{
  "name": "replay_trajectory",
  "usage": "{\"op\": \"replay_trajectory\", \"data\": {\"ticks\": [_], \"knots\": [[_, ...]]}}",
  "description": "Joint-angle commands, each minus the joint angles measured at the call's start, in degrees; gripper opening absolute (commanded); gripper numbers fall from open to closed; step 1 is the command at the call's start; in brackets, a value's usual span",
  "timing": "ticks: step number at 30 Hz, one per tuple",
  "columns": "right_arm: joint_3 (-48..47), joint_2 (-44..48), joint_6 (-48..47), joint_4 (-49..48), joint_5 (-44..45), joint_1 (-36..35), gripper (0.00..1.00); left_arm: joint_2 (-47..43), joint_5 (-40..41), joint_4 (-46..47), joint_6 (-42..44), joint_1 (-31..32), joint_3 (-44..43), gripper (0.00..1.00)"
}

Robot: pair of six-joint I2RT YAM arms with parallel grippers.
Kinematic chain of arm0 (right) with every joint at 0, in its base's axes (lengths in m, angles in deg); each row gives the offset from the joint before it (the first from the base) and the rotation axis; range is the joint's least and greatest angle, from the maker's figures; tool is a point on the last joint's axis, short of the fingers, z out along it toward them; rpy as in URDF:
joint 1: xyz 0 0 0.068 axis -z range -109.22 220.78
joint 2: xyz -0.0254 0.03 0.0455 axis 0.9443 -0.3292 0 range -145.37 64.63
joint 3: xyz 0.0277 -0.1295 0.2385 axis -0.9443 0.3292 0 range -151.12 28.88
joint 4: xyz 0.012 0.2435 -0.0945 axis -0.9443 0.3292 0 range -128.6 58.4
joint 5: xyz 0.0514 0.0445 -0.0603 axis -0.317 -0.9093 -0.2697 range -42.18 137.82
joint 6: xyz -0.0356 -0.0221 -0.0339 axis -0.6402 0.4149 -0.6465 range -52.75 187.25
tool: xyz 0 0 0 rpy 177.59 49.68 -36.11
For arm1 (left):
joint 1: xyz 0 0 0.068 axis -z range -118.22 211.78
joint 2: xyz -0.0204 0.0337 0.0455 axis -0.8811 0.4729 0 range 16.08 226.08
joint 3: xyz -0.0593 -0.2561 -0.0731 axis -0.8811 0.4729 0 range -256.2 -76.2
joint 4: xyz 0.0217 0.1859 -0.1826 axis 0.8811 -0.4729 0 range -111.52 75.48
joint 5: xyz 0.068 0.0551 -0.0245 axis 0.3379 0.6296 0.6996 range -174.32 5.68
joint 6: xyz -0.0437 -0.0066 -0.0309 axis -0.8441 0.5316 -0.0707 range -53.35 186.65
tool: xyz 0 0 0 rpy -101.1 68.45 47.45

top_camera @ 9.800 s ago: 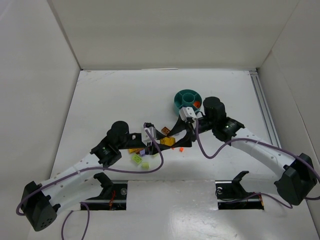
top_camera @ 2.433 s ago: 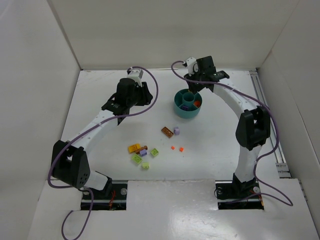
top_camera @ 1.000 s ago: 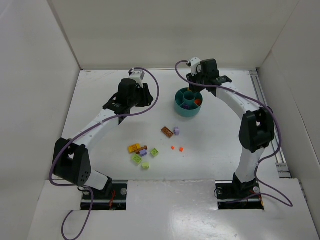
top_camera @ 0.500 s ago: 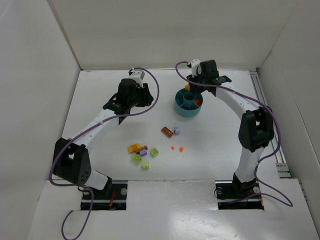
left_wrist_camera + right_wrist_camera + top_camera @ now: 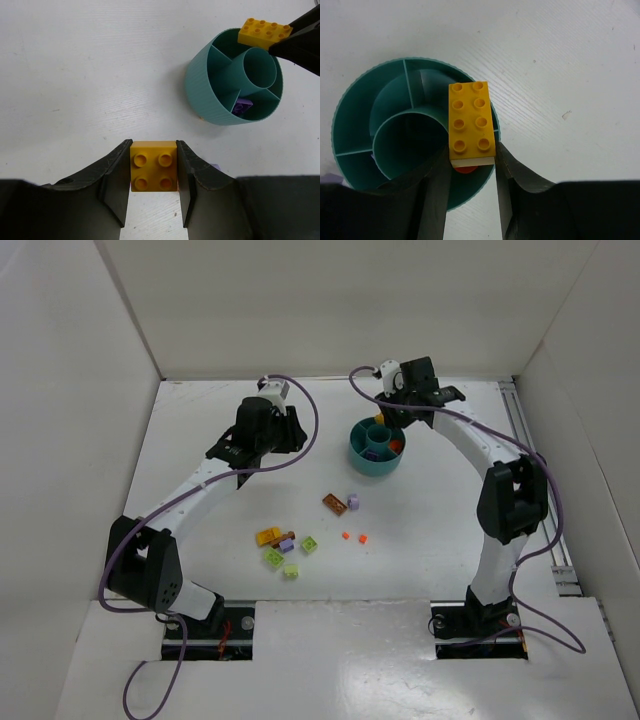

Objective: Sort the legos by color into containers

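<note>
The round teal dish (image 5: 375,448) stands at the back middle of the table. My right gripper (image 5: 470,160) is shut on a long orange-yellow brick (image 5: 471,122) and holds it over the dish's rim (image 5: 350,100), beside the central cup; it also shows in the top view (image 5: 378,418). An orange-red piece (image 5: 466,169) lies in a compartment below it. My left gripper (image 5: 153,200) is shut on a square orange-yellow brick (image 5: 154,166), above the table and left of the dish (image 5: 210,95). A lilac brick (image 5: 242,106) lies in another compartment.
Loose bricks lie on the table nearer the arm bases: a brown one (image 5: 334,503) beside a lilac one (image 5: 353,501), two tiny orange-red ones (image 5: 346,536), an orange-yellow one (image 5: 267,536) and lime ones (image 5: 273,558). White walls enclose the table.
Both arms have come up from the brick pile to the back of the table. In the last second my right gripper shifted slightly with its brick over the dish; the left one stayed still.
</note>
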Motion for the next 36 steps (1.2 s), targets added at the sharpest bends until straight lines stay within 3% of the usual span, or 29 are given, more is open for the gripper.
{"op": "replay_trajectory", "data": {"ticks": [1, 10, 16, 28, 36], "knots": [[-3.52, 1.56, -2.35, 4.98, 0.53, 0.43, 0.14, -1.4, -0.05, 2.78, 0.67, -0.36, -0.89, 0.0], [-7.39, 0.95, -6.13, 11.84, 1.76, 0.44, 0.11, 2.2, -0.05, 1.55, 1.2, -0.36, -5.63, 0.0], [-7.93, 0.95, -6.13, 11.85, 6.85, 0.44, 0.11, 4.67, -0.05, -1.08, 1.72, -0.36, -10.03, 0.0], [-11.0, -2.39, -6.13, 8.95, 7.3, -0.09, 0.11, 10.03, -1.28, -6.79, 2.34, -2.12, -18.11, 0.0], [-13.46, -5.82, -7.36, 10.44, 6.16, -1.85, 0.11, 9.94, -1.28, -7.33, 2.87, -2.65, -18.13, 0.0]]}}
